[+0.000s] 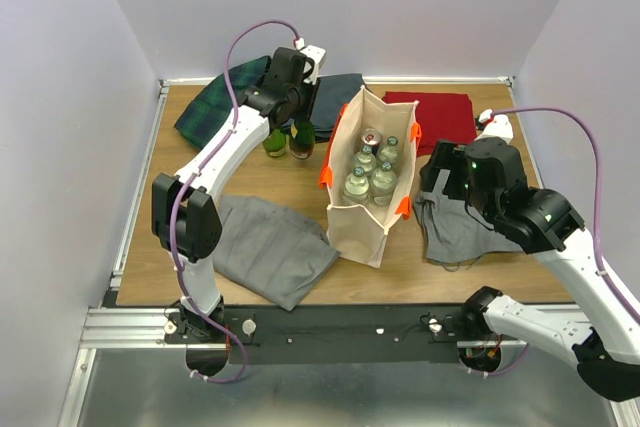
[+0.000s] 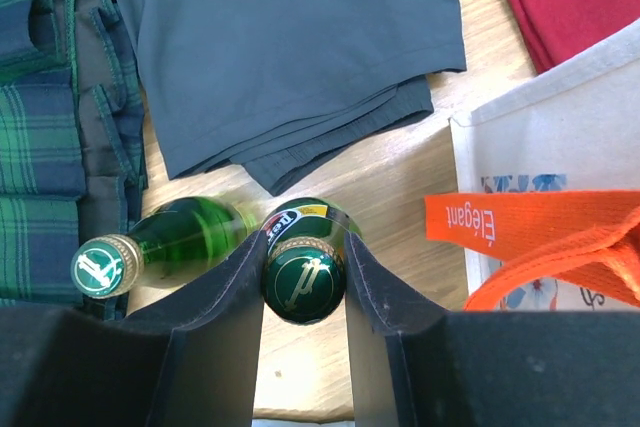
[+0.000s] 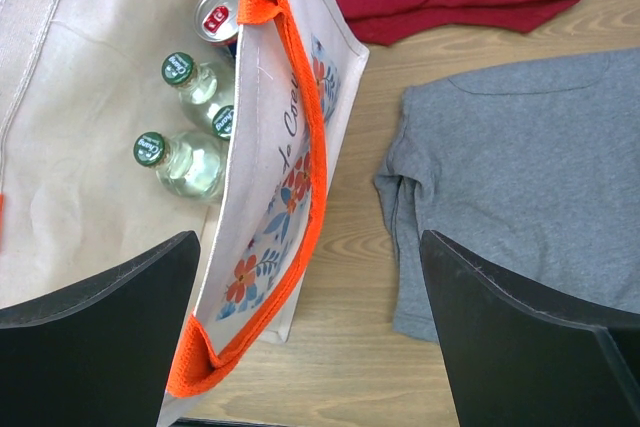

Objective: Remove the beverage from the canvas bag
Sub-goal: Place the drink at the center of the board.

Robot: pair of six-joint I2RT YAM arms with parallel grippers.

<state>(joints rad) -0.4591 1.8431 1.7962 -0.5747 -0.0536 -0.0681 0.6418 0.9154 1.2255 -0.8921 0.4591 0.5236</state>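
Wooden desk [image 1: 440,282], seen from above, with both arms based at its near edge; cream canvas bag [image 1: 358,232] stood upright and open at the middle of the desk, its short orange handles [image 3: 300,97] at the rim.

Cloths lay flat around the bag: a grey cloth [image 1: 270,247] toward the near left corner; a grey T-shirt [image 1: 455,232] near the right edge; a green-and-navy plaid cloth [image 1: 210,107] at the far left corner; a slate-blue cloth [image 1: 335,97] along the far edge, just left of the bag; a red cloth [image 1: 435,112] along the far edge, to its right.

Right gripper [image 3: 307,247] was spread wide and grasped nothing; it hung just to the right of the bag, near the grey T-shirt.

Left gripper [image 2: 303,237] was clenched on the neck of a green glass bottle [image 2: 303,277]; this bottle was outside the bag, just left of its far left corner and near the slate-blue cloth; whether its base rested on the desk could not be told; a second green bottle [image 2: 170,242] stood beside it on the plaid-cloth side.

Inside the bag: four clear bottles [image 1: 383,182] with green caps, upright and close together; a can [image 3: 217,17] with a red top at the far end.
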